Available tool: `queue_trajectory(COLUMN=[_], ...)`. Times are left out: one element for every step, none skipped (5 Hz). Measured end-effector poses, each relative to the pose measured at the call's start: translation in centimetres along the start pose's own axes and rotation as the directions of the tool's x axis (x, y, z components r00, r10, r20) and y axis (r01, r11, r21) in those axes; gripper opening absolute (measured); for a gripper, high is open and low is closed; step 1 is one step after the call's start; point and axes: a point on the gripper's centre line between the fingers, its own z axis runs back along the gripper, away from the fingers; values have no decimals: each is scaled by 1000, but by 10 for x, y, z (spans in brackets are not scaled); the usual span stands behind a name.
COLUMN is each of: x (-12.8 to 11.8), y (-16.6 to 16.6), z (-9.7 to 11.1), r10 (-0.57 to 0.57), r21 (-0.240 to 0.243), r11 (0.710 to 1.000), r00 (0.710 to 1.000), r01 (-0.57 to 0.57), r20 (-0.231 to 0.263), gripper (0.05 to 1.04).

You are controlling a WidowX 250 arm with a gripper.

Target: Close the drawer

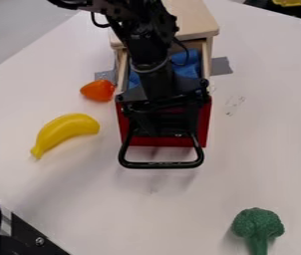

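White table (pixel 263 149) carries wooden drawer box (pixel 194 17), yellow banana (pixel 67 130), orange item (pixel 98 90), green broccoli (pixel 257 224), gray tape (pixel 222 66).

The cabinet (pixel 196 19) is standing at the far side of the table (pixel 266 149), and its drawer (pixel 204 122) is jutting out toward the camera. The cloth (pixel 188 62) is lying in the drawer, and the handle (pixel 160 165) is projecting from its front. Tape (pixel 221 66) is sticking to the table on both sides of the drawer. The small toy fruit (pixel 98 90) is resting just left of the drawer, with the banana (pixel 67 131) lying nearer the camera. The broccoli (pixel 258 228) is lying well apart, at the near right.
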Motion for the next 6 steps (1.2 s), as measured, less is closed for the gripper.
queue_trajectory(x=[-1, -7, -10, -17, -24, -30], y=[-9, -4, -11, -8, -12, -18], z=[6, 17, 38, 39, 55, 63], r10=[-14, 8, 24, 34, 52, 90], r21=[-20, 44, 23, 30, 6, 2], r11=[1000, 999, 999, 999, 998, 996], r00=[1000, 996, 986, 980, 981, 988], r01=[14, -12, -29, -41, -55, -91], r20=[11, 91, 168, 197, 188, 126], gripper=[916, 969, 984, 984, 984, 984])
